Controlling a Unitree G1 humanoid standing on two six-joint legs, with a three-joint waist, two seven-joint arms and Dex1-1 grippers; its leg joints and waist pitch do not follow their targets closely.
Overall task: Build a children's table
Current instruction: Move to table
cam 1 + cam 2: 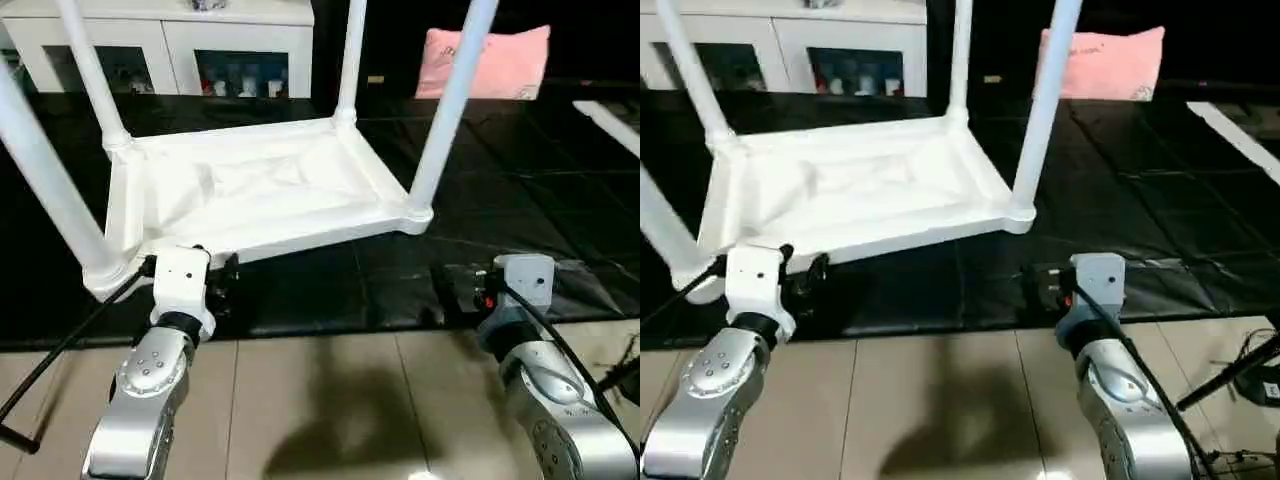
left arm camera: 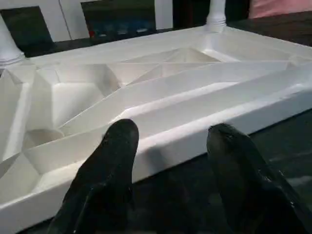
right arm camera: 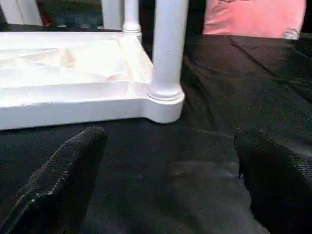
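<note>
While the tabletop point(image 1: 250, 190) lies upside down on the black mat point(image 1: 500, 200), ribbed underside facing up, all four legs point(image 1: 450, 110) stand upright in its corner sockets. The near long edge of the tabletop faces the robot, and the assembly sits left of centre in the head views.

The left claw point(image 2: 168, 146) is partly open and grips nothing; its two black fingers point(image 2: 114, 161) sit just short of the tabletop's near edge, close to the near-left corner. Contact with that edge cannot be confirmed.

The right claw point(image 3: 170, 161) is spread wide and empty. It rests low over the black mat, apart from the tabletop, with the near-right leg and its socket ahead of it and slightly to the left.

Behind the table stands a white cabinet point(image 1: 160, 35) with glass doors. A pink cushion point(image 1: 485, 60) lies at the far right of the mat. Beige floor tiles point(image 1: 330, 400) run beneath both silver forearms.
</note>
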